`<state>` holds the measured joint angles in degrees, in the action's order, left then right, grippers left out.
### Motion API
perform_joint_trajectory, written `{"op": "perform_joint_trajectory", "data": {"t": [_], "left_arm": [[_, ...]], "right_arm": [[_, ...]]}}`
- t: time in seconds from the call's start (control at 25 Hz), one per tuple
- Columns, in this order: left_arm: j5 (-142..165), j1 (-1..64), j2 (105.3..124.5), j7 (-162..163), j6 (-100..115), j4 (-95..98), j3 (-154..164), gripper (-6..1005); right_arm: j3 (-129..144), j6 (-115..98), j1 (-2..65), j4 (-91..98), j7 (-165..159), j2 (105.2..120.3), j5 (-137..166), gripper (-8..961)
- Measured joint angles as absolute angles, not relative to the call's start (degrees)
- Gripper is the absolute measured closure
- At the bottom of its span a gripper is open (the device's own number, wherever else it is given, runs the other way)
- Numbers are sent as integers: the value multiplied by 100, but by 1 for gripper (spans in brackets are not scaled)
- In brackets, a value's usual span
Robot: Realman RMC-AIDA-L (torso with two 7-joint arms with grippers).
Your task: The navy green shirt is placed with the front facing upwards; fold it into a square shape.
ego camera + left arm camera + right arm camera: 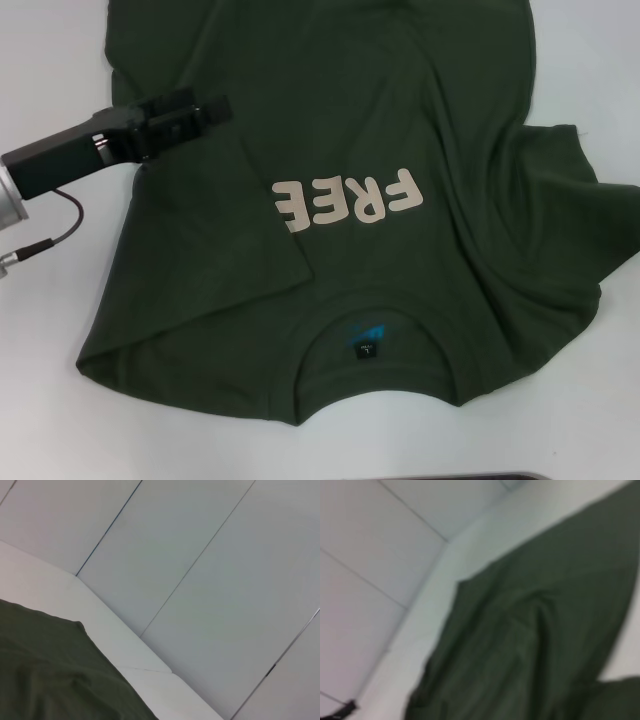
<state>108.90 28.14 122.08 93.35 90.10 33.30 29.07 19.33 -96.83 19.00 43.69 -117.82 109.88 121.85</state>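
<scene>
Head view showed the left pincer [222,108], wide open, hovering over the navy green shirt's [400,110] folded-in left side, seemingly mid-fold.

1 navy green shirt [400,120], w/ 1 pale print [345,203] and 1 neck label [365,340]. 1 gripper in view, left gripper [215,108]; shirt directly under its jaws. 1 table [40,420].

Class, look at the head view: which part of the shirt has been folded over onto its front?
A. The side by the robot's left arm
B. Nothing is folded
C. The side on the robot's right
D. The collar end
A: on the navy green shirt, the flap near the left pincer lies over the front and covers the end of the FREE print.
</scene>
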Motion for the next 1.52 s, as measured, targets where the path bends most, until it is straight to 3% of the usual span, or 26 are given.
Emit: {"op": "perform_joint_trajectory", "data": {"t": [0.68, 0.92, 1.52], "left_arm": [[10926, 2838, 12180, 9281, 8876, 3305, 2910, 90], [10931, 2814, 12197, 9280, 8865, 3287, 2925, 90], [10943, 2803, 12216, 9275, 8805, 3258, 2944, 91]], "right_arm": [[1978, -8809, 1909, 4047, -12178, 11026, 12946, 60], [2015, -8655, 2003, 3987, -12118, 11135, 12947, 65], [2128, -8382, 2149, 3766, -12104, 11226, 12928, 95]]}}
